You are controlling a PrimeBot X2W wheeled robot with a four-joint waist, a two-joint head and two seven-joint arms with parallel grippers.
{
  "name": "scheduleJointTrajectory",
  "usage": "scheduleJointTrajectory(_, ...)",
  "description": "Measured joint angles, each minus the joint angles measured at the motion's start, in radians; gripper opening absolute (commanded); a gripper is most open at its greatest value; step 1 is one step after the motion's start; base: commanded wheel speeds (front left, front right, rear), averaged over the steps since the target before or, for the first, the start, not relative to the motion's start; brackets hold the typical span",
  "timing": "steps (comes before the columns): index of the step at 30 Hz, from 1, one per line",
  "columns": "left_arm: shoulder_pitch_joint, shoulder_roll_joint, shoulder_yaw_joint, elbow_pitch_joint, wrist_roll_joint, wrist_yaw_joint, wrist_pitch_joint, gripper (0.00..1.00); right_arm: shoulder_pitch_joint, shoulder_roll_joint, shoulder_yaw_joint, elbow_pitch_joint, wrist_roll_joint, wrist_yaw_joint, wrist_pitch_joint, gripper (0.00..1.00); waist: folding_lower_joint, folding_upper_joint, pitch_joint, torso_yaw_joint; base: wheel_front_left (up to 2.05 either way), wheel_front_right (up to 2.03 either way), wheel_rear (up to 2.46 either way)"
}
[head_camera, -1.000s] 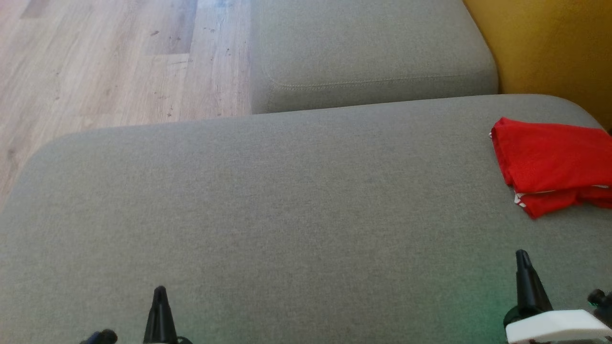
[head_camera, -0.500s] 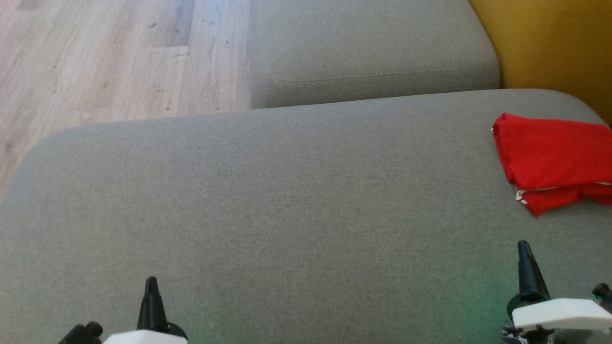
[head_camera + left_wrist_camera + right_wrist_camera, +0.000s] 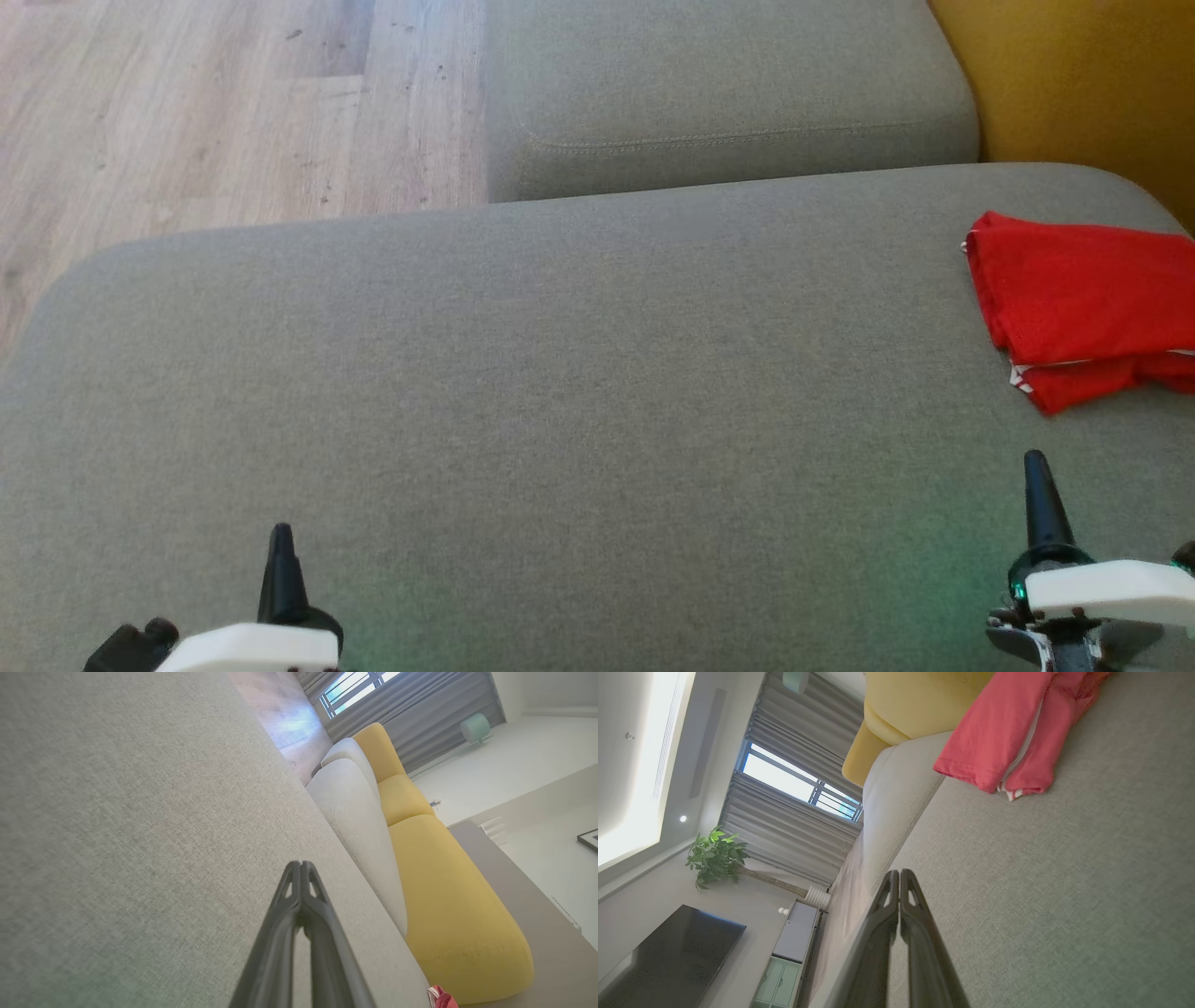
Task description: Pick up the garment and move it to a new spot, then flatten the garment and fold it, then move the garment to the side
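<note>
My right end effector point(image 3: 1036, 467) sat near the folded red fabric garment point(image 3: 1083, 299), just short of it; my left end effector point(image 3: 280, 537) was well apart from it. Both were clenched, empty.

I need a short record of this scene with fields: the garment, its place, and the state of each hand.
garment: red, folded, white trim showing
place: right end of the grey cushion
left hand: shut, empty, over bare cushion
right hand: shut, empty, near the garment, not touching
task: folding looks done
</note>
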Motion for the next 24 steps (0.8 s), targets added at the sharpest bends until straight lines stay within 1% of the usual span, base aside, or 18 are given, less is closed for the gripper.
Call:
scheduleJointTrajectory(10, -0.022, 0.000, 0.030, 0.010, -0.113, -0.018, 0.026, 0.00, -0.026, 0.006, -0.022, 0.010, 0.106, 0.000, 0.031, 0.00, -0.0001, 0.0000, 0.012, 0.000, 0.00, 0.00, 0.00)
scheduleJointTrajectory(19, -0.047, 0.000, 0.050, 0.021, -0.215, -0.043, 0.052, 0.00, -0.042, 0.022, -0.039, 0.016, 0.202, 0.000, 0.056, 0.00, -0.0001, 0.0000, 0.023, -0.001, 0.00, 0.00, 0.00)
scheduleJointTrajectory(24, -0.063, -0.001, 0.065, 0.029, -0.272, -0.048, 0.066, 0.00, -0.058, 0.027, -0.053, 0.021, 0.253, 0.000, 0.070, 0.00, -0.0001, 0.0000, 0.028, -0.001, 0.00, 0.00, 0.00)
